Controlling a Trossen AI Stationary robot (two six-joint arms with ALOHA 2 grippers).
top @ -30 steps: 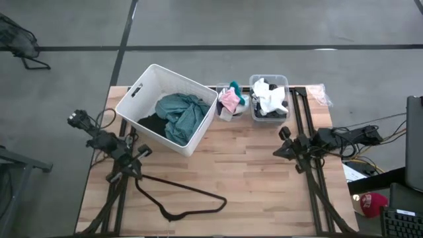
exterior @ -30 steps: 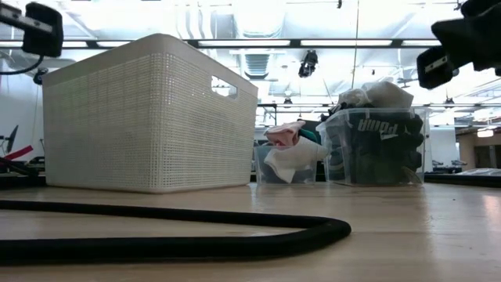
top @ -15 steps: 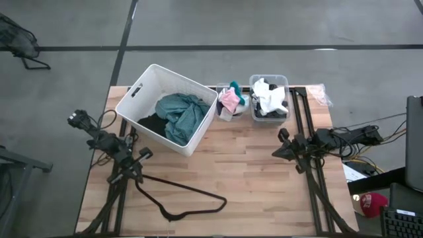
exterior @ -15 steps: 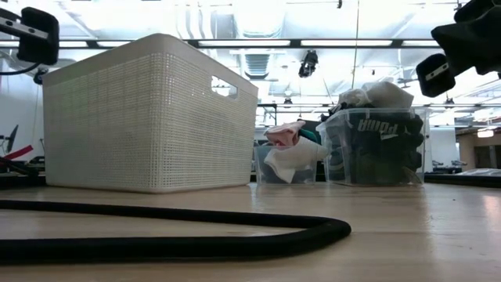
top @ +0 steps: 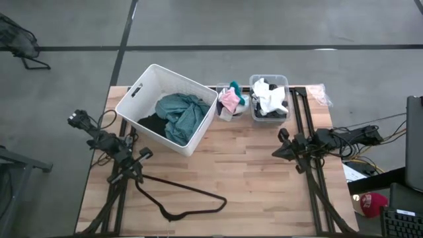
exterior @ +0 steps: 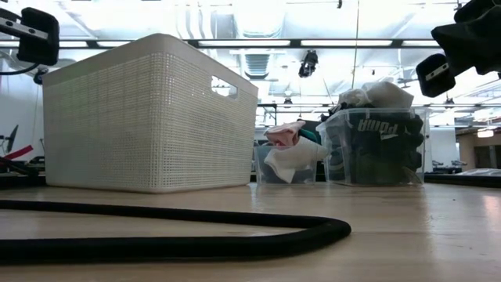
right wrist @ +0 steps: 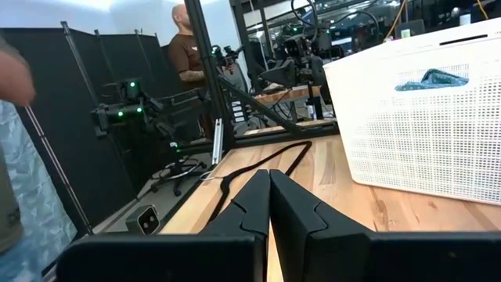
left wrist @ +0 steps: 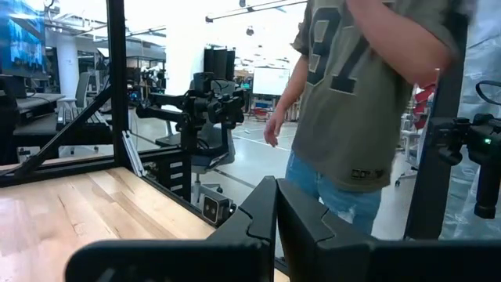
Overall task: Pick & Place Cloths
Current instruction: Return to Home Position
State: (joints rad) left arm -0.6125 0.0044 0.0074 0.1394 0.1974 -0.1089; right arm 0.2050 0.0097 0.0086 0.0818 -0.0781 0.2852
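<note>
A large teal-green cloth lies on a black cloth inside the white basket at the table's far left. A small clear bin holds pink, teal and white pieces. A larger clear bin holds white cloths over black ones. My left gripper is shut and empty, above the table's left side near the hanger. My right gripper is shut and empty, above the right side, pointing toward the table's left.
A thin black wire hanger lies on the table near the front; its bar fills the foreground of the low view. Bare wood lies between the arms. A person stands beyond the table's front edge; another person stands beyond its left edge.
</note>
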